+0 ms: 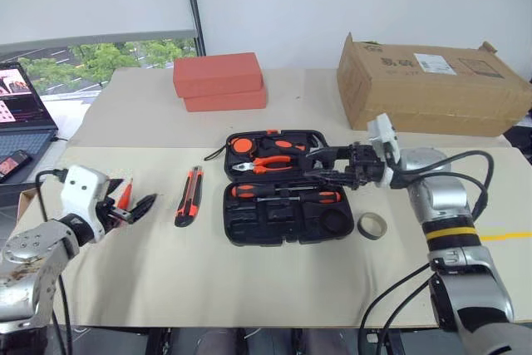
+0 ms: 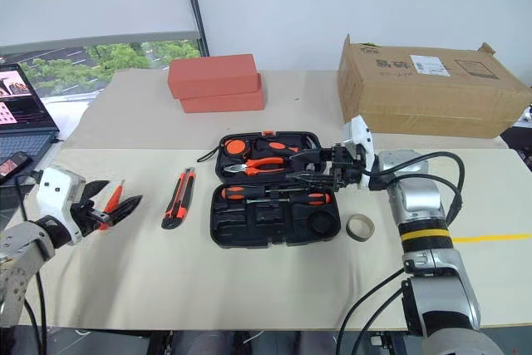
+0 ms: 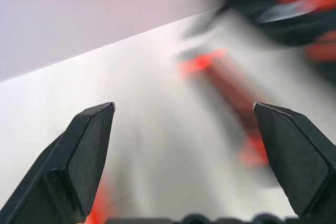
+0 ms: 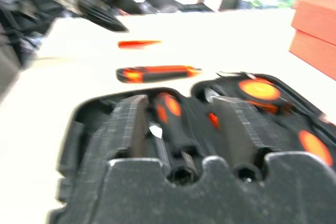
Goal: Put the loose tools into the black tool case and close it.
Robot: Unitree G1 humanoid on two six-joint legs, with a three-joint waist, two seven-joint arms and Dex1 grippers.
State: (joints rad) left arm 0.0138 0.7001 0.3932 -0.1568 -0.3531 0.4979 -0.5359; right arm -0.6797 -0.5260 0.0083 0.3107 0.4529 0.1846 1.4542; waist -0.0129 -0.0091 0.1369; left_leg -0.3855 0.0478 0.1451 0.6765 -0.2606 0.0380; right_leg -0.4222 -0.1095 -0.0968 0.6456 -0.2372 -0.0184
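The black tool case point(image 1: 237, 226) lies open mid-table, with orange-handled pliers point(image 1: 270, 164) in its far half and a black-and-orange screwdriver point(image 1: 287, 193) in its near half. My right gripper point(image 1: 320, 166) hovers open over the case's right side, pointing left, nothing between its fingers. An orange-and-black utility knife point(image 1: 189, 197) lies left of the case. The slim orange screwdriver point(image 2: 112, 197) lies further left, and my open left gripper point(image 1: 137, 197) stands around it as seen from above. A small grey-olive tape ring point(image 1: 371, 225) rests right of the case.
Two stacked red-orange boxes point(image 1: 219, 81) sit at the back, a brown cardboard box point(image 1: 432, 81) at the back right. A laptop point(image 1: 21, 114) and a phone point(image 1: 12, 164) lie at the far left. Cables trail from both wrists.
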